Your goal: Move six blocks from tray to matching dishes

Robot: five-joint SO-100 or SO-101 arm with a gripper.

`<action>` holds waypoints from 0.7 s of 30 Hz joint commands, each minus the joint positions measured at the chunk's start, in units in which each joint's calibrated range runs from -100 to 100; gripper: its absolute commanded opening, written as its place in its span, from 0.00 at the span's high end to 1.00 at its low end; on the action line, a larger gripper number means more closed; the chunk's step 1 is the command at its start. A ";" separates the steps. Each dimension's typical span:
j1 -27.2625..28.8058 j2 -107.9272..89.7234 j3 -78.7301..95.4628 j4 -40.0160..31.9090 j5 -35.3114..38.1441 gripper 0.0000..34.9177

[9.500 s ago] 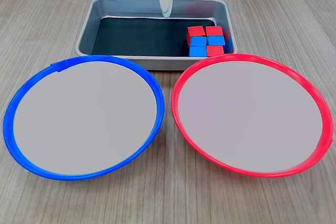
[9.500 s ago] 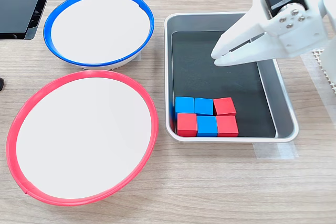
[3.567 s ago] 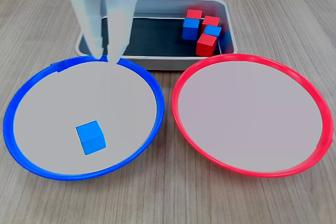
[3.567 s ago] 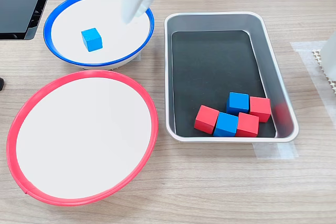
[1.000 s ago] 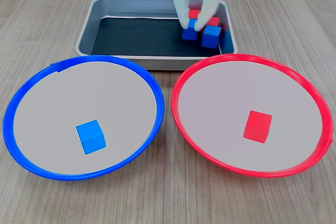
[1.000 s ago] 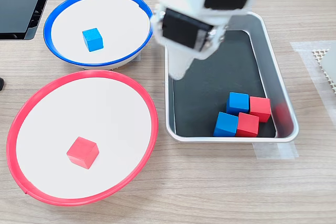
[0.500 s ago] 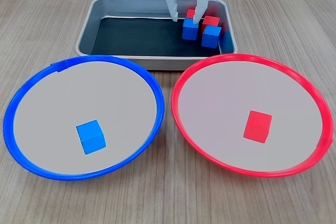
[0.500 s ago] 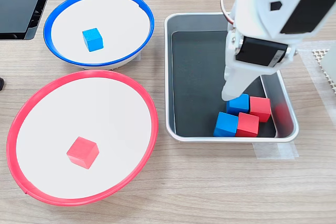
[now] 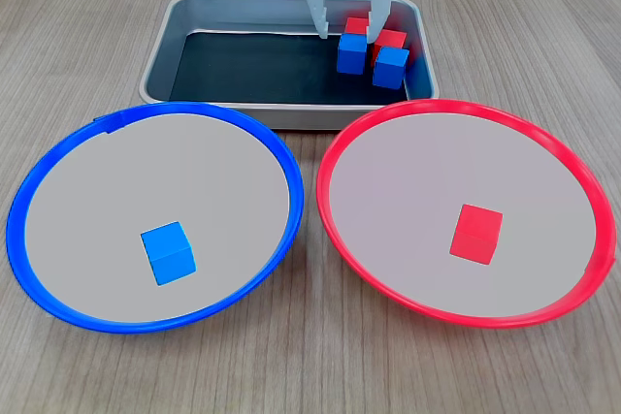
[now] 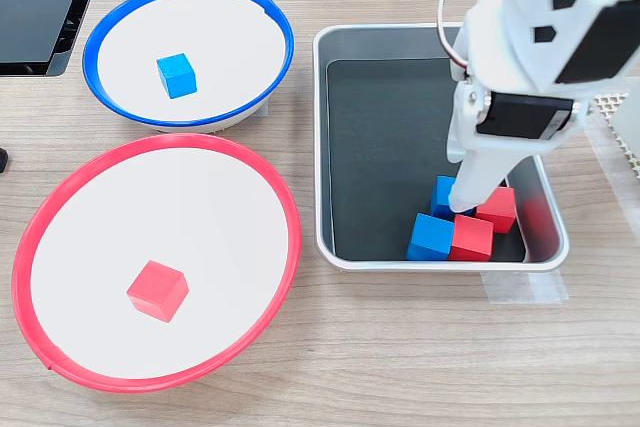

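While the white claw (image 9: 347,34) sits down inside the rectangular silver metal tray with the black liner (image 10: 345,47), its two fingers are spread apart, one on each side of a small matte blue cube (image 9: 351,53), so it's released and straddling, not squeezing. In the second exterior view the finger (image 10: 470,187) covers most of that cube, so I can't tell if a pad touches it.

Four cubes are left in the tray, bunched at the end nearest the red-rimmed round dish (image 9: 342,143): the straddled blue one, a second blue cube (image 10: 432,236) touching a red cube (image 10: 472,238) along the tray's end wall, and another red cube (image 10: 497,208) just beside the side wall. They're packed tight, with hardly any gap between them or to the walls there. The rest of the black liner is open.

One blue cube (image 9: 167,253) lies in the blue-rimmed round dish (image 9: 58,157), away from the rim. One red cube (image 9: 476,233) lies in the red-rimmed dish, also off the rim. Both dishes sit on the wood-grain desk (image 9: 310,375), nearly touching each other.
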 commanded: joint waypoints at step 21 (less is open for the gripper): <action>1.69 2.68 2.86 -4.90 3.57 0.67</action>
